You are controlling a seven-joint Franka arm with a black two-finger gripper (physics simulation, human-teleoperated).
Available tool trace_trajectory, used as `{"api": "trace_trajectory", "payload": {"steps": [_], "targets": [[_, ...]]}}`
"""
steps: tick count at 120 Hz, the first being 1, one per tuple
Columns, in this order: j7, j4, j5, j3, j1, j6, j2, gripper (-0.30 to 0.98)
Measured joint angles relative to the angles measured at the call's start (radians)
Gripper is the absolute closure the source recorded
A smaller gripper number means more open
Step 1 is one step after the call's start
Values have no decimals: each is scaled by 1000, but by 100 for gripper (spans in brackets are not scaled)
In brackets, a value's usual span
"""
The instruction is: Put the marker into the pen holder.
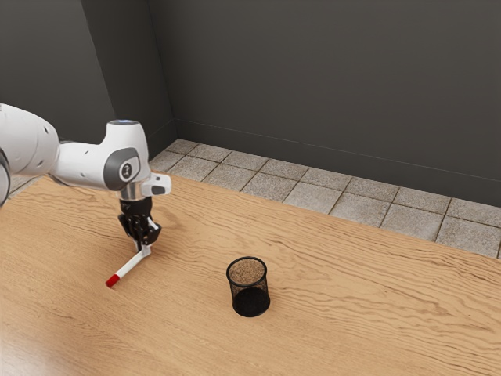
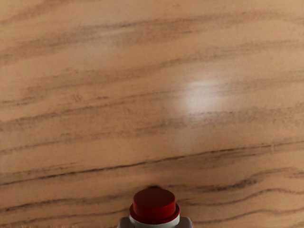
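Gripper [image 1: 144,249], left in the exterior view, clamped on the marker [image 1: 128,268] near its white end; red cap [image 2: 154,204] juts toward lower left. Pen holder [image 1: 250,302] upright, lower centre. Risk: long overhang; cap could catch the rim [image 1: 246,258], twisting the marker loose.

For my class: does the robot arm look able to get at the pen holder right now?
Probably yes: the pen holder stands upright, mouth up, with open tabletop between it and the pincer, which grips the marker.
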Motion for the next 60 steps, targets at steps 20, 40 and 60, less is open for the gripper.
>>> {"api": "trace_trajectory", "payload": {"steps": [20,40,60], "targets": [[-18,0,-7,15,-18,3,2,77],[-28,-36,-25,4,-39,6,-90,79],[-21,-174,-56,-121,-35,7,-332,79]]}}
